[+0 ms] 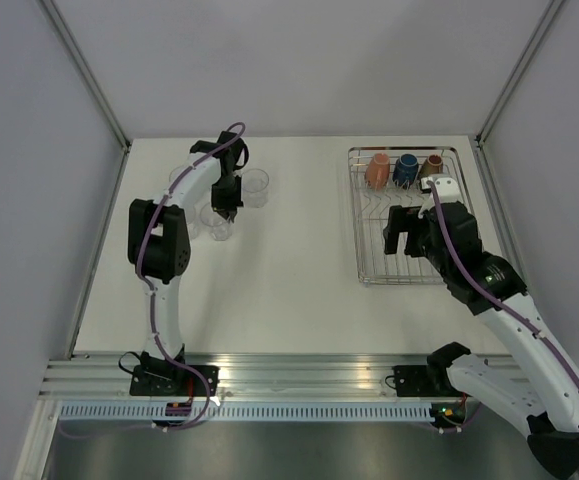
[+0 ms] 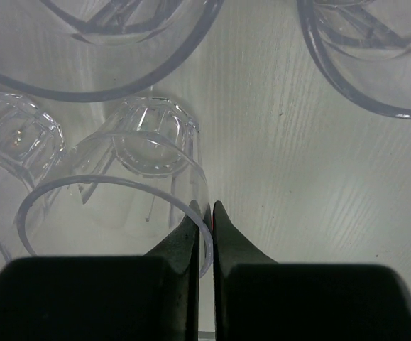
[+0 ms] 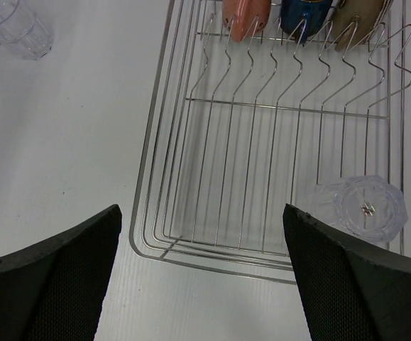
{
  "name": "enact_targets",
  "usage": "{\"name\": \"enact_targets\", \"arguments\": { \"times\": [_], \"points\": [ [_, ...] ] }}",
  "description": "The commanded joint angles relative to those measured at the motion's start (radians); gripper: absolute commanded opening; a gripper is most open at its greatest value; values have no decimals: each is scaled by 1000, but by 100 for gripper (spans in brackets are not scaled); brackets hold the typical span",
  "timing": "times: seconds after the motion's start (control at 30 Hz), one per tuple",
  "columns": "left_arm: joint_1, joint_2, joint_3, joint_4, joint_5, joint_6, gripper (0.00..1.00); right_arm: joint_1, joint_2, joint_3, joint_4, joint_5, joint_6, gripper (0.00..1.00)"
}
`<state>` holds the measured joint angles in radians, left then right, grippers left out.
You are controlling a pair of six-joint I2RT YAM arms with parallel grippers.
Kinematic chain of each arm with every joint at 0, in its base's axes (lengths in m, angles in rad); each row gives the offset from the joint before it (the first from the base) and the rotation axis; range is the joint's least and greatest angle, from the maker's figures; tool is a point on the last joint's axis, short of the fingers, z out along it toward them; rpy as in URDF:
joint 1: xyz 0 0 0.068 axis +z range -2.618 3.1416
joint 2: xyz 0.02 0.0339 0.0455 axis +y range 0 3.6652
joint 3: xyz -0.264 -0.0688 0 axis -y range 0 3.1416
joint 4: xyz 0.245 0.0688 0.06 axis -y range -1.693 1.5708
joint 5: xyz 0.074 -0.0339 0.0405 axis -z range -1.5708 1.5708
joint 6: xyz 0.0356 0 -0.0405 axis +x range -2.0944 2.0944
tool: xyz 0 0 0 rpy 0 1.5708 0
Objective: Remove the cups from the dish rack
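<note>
Where grey walls (image 1: pixel 29 120) box a white surface (image 1: pixel 299 280), clear glass tumblers (image 1: pixel 255 187) stand left.
Silver wire rack (image 3: pixel 262 103) holds three small coloured mugs (image 1: pixel 405 170), one tumbler (image 3: pixel 365 209); left end effector (image 2: pixel 205 209) narrow, right end effector (image 3: pixel 199 209) wide.

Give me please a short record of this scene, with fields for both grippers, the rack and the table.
left gripper: shut on the rim of the held glass
right gripper: open, above the rack
rack: orange mug, blue mug, brown mug, rack glass
table: other glasses stand around the held glass
</note>
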<state>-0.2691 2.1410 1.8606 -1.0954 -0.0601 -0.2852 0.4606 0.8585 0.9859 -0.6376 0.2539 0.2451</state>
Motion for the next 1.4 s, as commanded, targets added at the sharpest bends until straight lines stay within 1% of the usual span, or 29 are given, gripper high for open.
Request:
{"name": "enact_targets", "arguments": {
  "times": [0.0,0.07,0.1,0.17,0.2,0.37,0.4,0.47,0.5,0.57,0.6,0.63,0.67,0.7,0.73,0.77,0.8,0.87,0.9,0.97,1.0,1.1,1.13,1.23,1.37],
  "points": [
    [-4,17,57,-26,-35,41,2,-2,-32,-6,-19,27,-13,98],
    [-7,20,57,-23,-27,40,4,-4,-39,-3,-25,33,-18,98],
    [-7,23,58,-23,-29,38,9,-4,-39,-4,-31,44,-20,98],
    [-10,26,64,-24,-24,40,12,-4,-44,-7,-31,64,-29,98],
    [-10,28,68,-24,-20,40,16,-2,-50,-10,-27,79,-30,98],
    [-19,25,98,-32,-14,35,27,-4,-44,-20,-25,183,13,98],
    [-21,20,103,-34,-14,35,32,-4,-42,-21,-22,188,13,98],
    [-25,2,107,-35,-18,31,39,-2,-36,-32,-17,209,20,98],
    [-25,-7,107,-37,-17,29,47,-3,-33,-36,-13,226,22,98],
    [-28,-47,104,-34,-6,24,56,-4,-10,-41,-20,284,40,98],
    [-30,-65,100,-32,0,21,66,-5,2,-39,-23,300,48,98],
    [-36,-84,95,-29,8,21,71,-5,29,-38,-28,311,57,98],
    [-41,-133,88,-11,26,24,76,-10,42,-38,-27,321,65,98],
    [-44,-159,68,-1,35,23,83,-16,54,-38,-24,335,83,98],
    [-50,-185,55,11,43,20,86,-22,69,-41,-17,343,91,98],
    [-50,-244,43,34,55,17,89,-34,76,-49,-10,349,101,98],
    [-53,-272,17,46,55,12,99,-43,83,-50,2,358,114,98],
    [-55,-331,-6,71,78,-2,99,-74,108,-53,7,373,143,98],
    [-56,-389,-29,78,77,-6,99,-85,119,-53,7,390,154,98],
    [-62,-452,-69,103,77,-19,99,-128,146,-61,10,389,164,98],
    [-65,-525,-118,129,77,-25,99,-138,154,-65,27,389,166,98],
    [-88,-630,-222,179,95,-43,99,-191,163,-101,81,390,177,98],
    [-91,-686,-241,183,101,-48,99,-224,171,-110,87,380,177,98],
    [-113,-777,-302,186,92,-42,99,-298,191,-121,108,342,181,98],
    [-127,-872,-366,187,94,-23,99,-373,215,-145,153,257,139,98]
  ]
}}
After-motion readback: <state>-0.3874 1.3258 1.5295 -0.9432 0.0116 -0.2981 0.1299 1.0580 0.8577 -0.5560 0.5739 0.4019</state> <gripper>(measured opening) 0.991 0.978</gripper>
